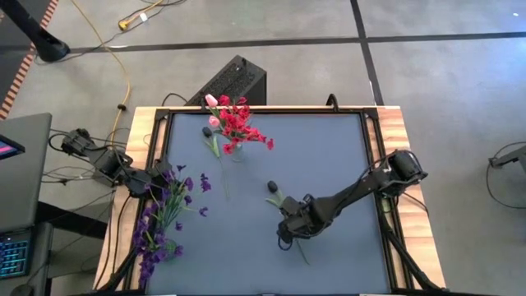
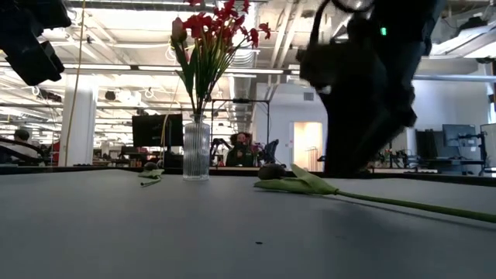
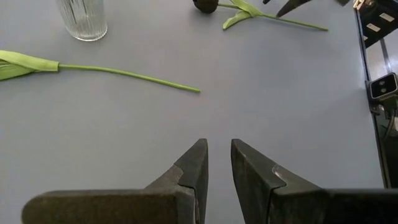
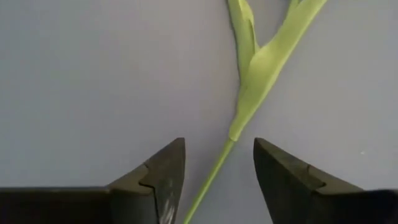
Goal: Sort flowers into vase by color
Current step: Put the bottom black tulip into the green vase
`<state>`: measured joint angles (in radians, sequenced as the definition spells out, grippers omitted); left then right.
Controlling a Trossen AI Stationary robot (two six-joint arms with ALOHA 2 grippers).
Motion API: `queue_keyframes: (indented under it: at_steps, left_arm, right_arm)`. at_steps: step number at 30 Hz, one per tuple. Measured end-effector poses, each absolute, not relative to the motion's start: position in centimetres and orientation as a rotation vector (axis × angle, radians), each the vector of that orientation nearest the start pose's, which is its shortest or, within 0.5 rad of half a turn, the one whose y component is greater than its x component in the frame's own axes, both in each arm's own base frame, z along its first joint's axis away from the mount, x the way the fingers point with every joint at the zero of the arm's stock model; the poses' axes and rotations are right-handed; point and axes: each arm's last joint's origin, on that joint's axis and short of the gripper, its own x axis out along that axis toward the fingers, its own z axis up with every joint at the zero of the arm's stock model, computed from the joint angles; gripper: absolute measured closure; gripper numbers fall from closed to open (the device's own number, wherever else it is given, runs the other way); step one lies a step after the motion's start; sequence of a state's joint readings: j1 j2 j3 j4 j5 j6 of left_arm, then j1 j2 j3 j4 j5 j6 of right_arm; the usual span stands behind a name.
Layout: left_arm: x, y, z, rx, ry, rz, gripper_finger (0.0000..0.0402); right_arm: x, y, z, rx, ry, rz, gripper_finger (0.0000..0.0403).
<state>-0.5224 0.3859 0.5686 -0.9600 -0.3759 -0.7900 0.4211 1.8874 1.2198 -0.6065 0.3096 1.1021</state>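
The right end effector (image 4: 216,180) hovers low over the grey desk (image 1: 329,156) with its fingers apart on either side of a thin green stem of a dark-budded artificial flower (image 1: 283,201) lying flat, gripping nothing. The left end effector (image 3: 217,165), fingers nearly together and empty, waits at the desk's left edge above purple iris-like bunches (image 1: 164,218). Red blossom sprays and pink tulip buds (image 1: 234,123) stand in a clear ribbed glass vase (image 2: 195,151) near the far edge.

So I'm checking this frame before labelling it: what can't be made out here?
- Right hand: low view shows only a dark silhouette; fingertips hidden.
- Flower on the table: bloom too dark to tell its colour in any view; right wrist view cuts it off.
- Vase: high view hides it under the red flowers.
- Purple flowers: stems hidden under the left arm.
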Motion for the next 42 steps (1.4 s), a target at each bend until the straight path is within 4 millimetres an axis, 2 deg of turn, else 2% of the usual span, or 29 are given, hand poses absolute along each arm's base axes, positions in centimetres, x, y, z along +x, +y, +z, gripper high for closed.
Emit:
queue_keyframes:
  at_steps: [9, 12, 15, 16, 18, 21, 26, 29, 33, 35, 38, 42]
  left_arm:
    - [6.8, -2.7, 24.0, -0.418, 0.704, 0.141, 0.0345]
    - [6.8, -2.7, 24.0, -0.418, 0.703, 0.141, 0.0345]
    - [6.8, -2.7, 24.0, -0.419, 0.703, 0.142, 0.0345]
    - [6.8, -2.7, 24.0, -0.419, 0.703, 0.142, 0.0345]
    - [6.8, -2.7, 24.0, -0.418, 0.702, 0.143, 0.0345]
    - [6.8, -2.7, 24.0, -0.420, 0.700, 0.146, 0.0345]
    - [6.9, -2.7, 24.0, -0.420, 0.700, 0.147, 0.0345]
    - [6.9, -2.7, 24.0, -0.419, 0.699, 0.147, 0.0345]
    - [6.9, -2.6, 24.0, -0.399, 0.687, 0.161, 0.0345]
    - [6.9, -2.6, 24.0, -0.394, 0.681, 0.171, 0.0345]
    - [6.9, -2.6, 24.0, -0.386, 0.674, 0.178, 0.0345]
    - [6.9, -2.6, 24.0, -0.383, 0.673, 0.180, 0.0345]
  right_arm:
    - [33.9, 14.6, 12.2, 0.488, 1.130, -0.594, 0.0217]
    - [34.0, 14.8, 12.0, 0.489, 1.143, -0.603, 0.0266]
    - [34.2, 15.1, 12.4, 0.489, 1.132, -0.587, 0.0341]
    - [34.4, 15.2, 12.8, 0.488, 1.115, -0.577, 0.0366]
    - [34.5, 15.3, 13.4, 0.481, 1.080, -0.578, 0.0385]
    - [34.5, 15.5, 15.1, 0.464, 1.014, -0.560, 0.0380]
    - [34.7, 16.1, 19.8, 0.416, 0.772, -0.459, 0.0387]
    - [35.0, 17.4, 21.9, 0.312, 0.636, -0.320, 0.0387]
    - [35.8, 19.8, 25.6, 0.152, 0.332, -0.104, 0.0387]
    - [36.4, 20.8, 26.8, 0.086, 0.182, 0.023, 0.0387]
    - [37.3, 21.4, 27.8, -0.004, -0.024, 0.200, 0.0387]
    - [38.7, 21.0, 28.2, -0.069, -0.267, 0.368, 0.0387]
